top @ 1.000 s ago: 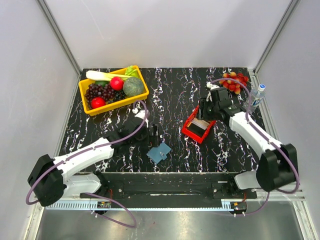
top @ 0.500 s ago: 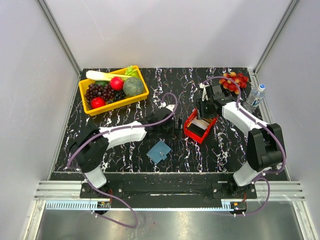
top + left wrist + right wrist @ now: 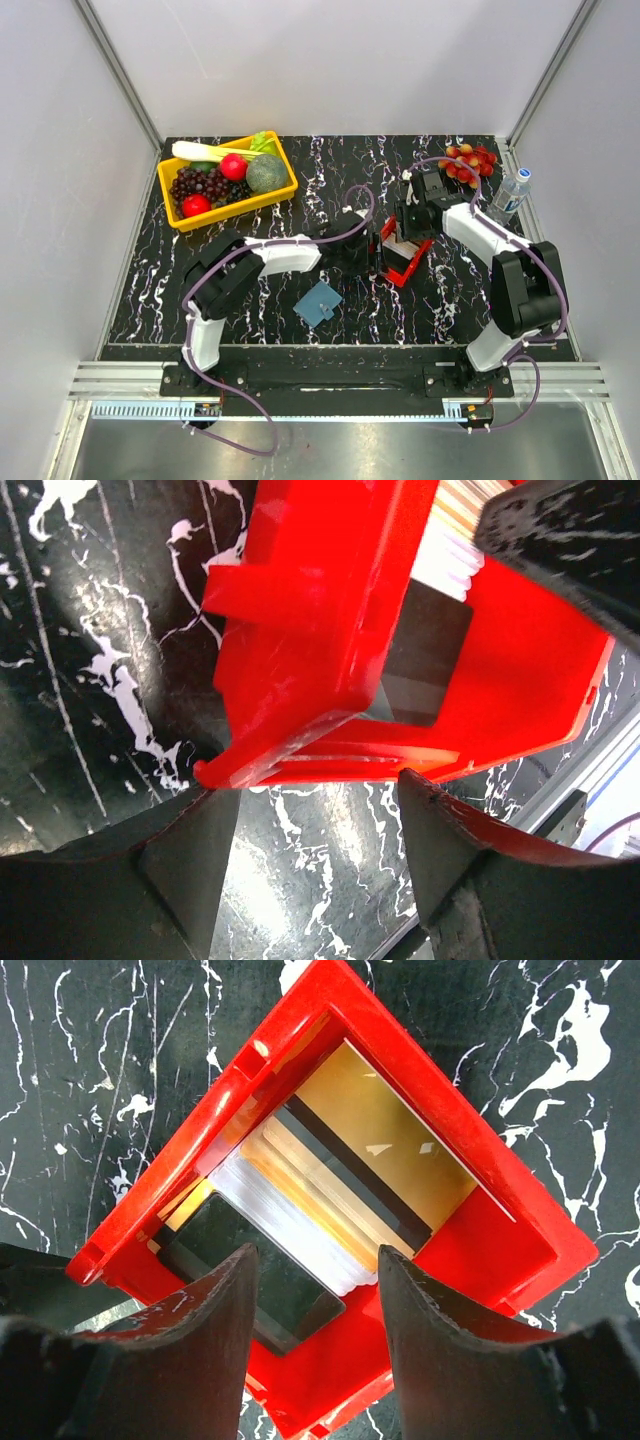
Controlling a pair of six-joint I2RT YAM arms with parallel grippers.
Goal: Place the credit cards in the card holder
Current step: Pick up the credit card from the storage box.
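The credit cards (image 3: pixel 400 1150) stand stacked in a small red tray (image 3: pixel 409 262): a gold one with a dark stripe, white ones (image 3: pixel 290 1220) and a dark grey one (image 3: pixel 260 1270). My right gripper (image 3: pixel 315 1270) is open just above them, holding nothing; in the top view (image 3: pixel 407 224) it hangs over the tray's far end. My left gripper (image 3: pixel 315 800) is open with its fingertips at the tray's (image 3: pixel 330 630) outer edge, to the left of the tray in the top view (image 3: pixel 377 250). The steel-blue card holder (image 3: pixel 319 302) lies flat nearer the front, away from both grippers.
A yellow basket (image 3: pixel 284 193) of fruit and vegetables stands at the back left. A cluster of red and yellow fruit (image 3: pixel 468 162) and a small water bottle (image 3: pixel 512 195) are at the back right, near the right arm.
My left arm has swung right, from beside the card holder to the red tray's left edge. My right gripper has stayed over the tray with a small shift.
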